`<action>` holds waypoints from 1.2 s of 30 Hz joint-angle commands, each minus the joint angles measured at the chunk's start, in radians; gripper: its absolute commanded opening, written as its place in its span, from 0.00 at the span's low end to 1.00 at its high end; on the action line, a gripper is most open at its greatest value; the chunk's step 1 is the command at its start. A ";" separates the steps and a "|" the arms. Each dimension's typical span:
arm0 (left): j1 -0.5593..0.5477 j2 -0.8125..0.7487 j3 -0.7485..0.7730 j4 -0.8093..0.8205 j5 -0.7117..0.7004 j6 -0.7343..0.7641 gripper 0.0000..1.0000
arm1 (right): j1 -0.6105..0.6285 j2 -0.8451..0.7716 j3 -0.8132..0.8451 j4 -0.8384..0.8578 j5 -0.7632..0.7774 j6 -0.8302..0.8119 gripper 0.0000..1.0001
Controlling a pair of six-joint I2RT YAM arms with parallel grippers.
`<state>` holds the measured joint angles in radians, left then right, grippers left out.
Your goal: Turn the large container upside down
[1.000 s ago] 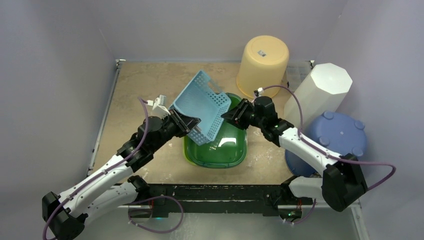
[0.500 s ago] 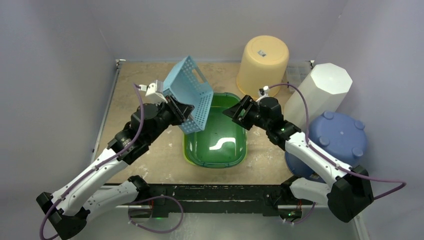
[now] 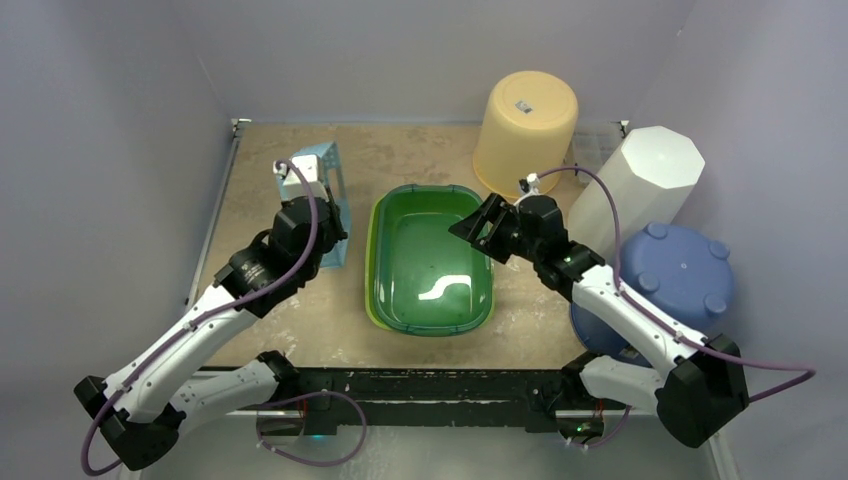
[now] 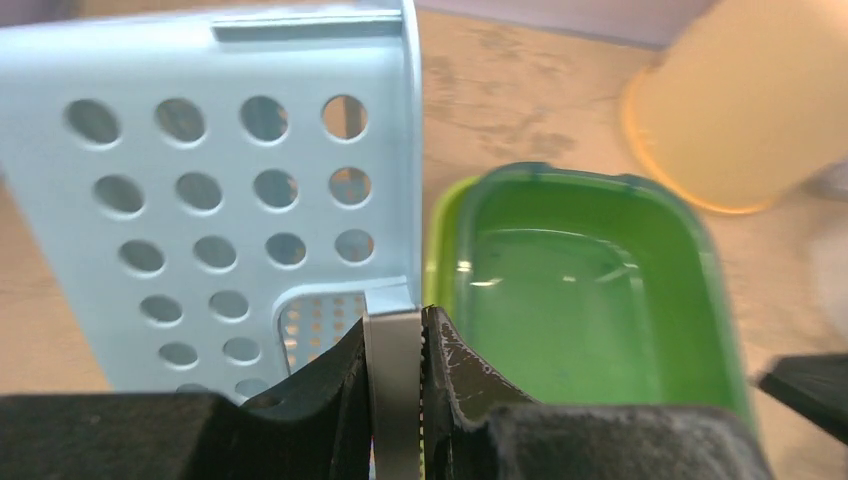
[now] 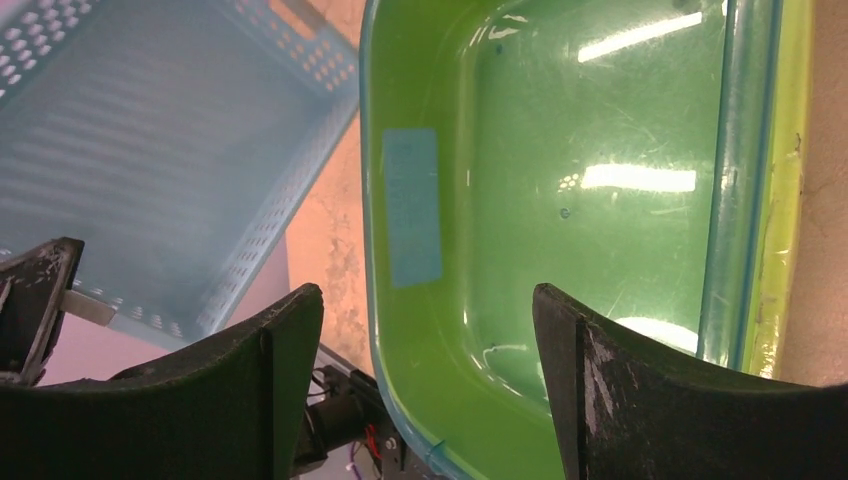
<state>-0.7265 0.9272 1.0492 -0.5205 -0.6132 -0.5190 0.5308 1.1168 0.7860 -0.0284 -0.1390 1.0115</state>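
Observation:
The large container, a light blue perforated basket [image 3: 331, 167], is held on edge in the air left of the green tub [image 3: 374, 262]. My left wrist hides most of it from above. In the left wrist view its holed wall [image 4: 200, 200] rises upright, and my left gripper [image 4: 395, 325] is shut on its thin rim. My right gripper [image 5: 425, 300] is open with nothing between its fingers. It hovers over the right rim of the green tub [image 5: 368, 200], apart from the basket [image 5: 150, 130].
An upturned yellow bucket [image 3: 526, 125] stands at the back. A tall white octagonal bin [image 3: 645, 185] and an upturned blue round tub [image 3: 672, 270] crowd the right side. Grey walls close in on the left, back and right.
The right gripper let go of the basket and opened. The left arm swung the basket left off the green tub and tipped it onto its edge.

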 commanded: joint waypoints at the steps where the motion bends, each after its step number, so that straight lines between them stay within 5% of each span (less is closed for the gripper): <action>1: 0.011 0.026 0.052 -0.032 -0.223 0.160 0.00 | 0.002 0.010 0.051 -0.032 0.021 -0.026 0.78; 19: 0.021 0.173 0.049 -0.031 -0.397 0.512 0.00 | 0.002 0.055 0.084 -0.073 0.020 -0.048 0.78; 27: 0.020 0.145 0.068 0.117 -0.409 0.722 0.00 | 0.002 0.054 0.077 -0.067 0.023 -0.049 0.78; 36: 0.020 0.184 -0.075 0.041 -0.331 0.592 0.00 | 0.001 0.044 0.070 -0.075 0.028 -0.050 0.78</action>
<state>-0.7136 1.0969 1.0245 -0.4534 -0.9752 0.1471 0.5308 1.1717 0.8230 -0.1028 -0.1390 0.9817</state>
